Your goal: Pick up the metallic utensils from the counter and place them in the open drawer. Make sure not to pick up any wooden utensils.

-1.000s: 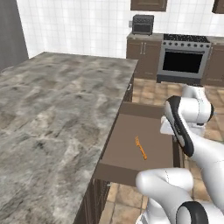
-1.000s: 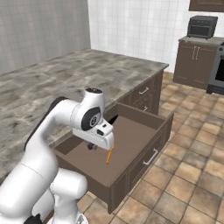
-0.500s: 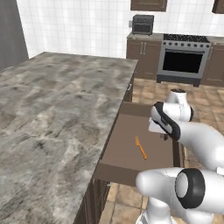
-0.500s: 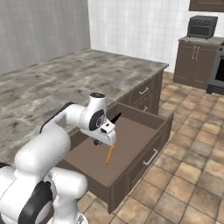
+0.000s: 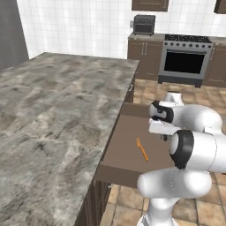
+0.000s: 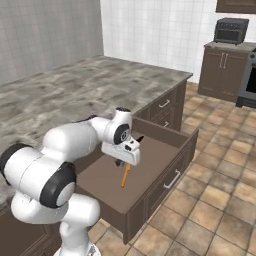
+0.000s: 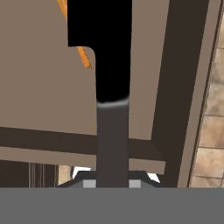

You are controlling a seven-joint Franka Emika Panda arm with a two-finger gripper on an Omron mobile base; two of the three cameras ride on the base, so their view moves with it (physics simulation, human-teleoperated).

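Lying flat on the floor of the open drawer in the left base view, the orange fork runs on a slant, its long axis going from the upper left toward the lower right of the drawer floor; which end carries the tines is too small to tell. To its left the grey-brown marbled bench spreads wide, its thick edge just beside the drawer, and the robot's white forearm reaches across the drawer's right side, covering the wall there. A steel stove and a toaster oven stand close together against the far tiled wall. From the right base view the fork lies near the middle of the drawer, pointing roughly from the arm toward the drawer front, and the claw hangs just above its upper end, with a black tip of the knife poking out beside the wrist, aimed up and to the right. Looking along the hand view, the claw is narrowed on the black knife, whose long axis runs straight away from the hand over the drawer floor; the knife hides most of the fork, of which an orange sliver crosses behind it on a slant. Drawer walls and brown floor tiles show at the right.
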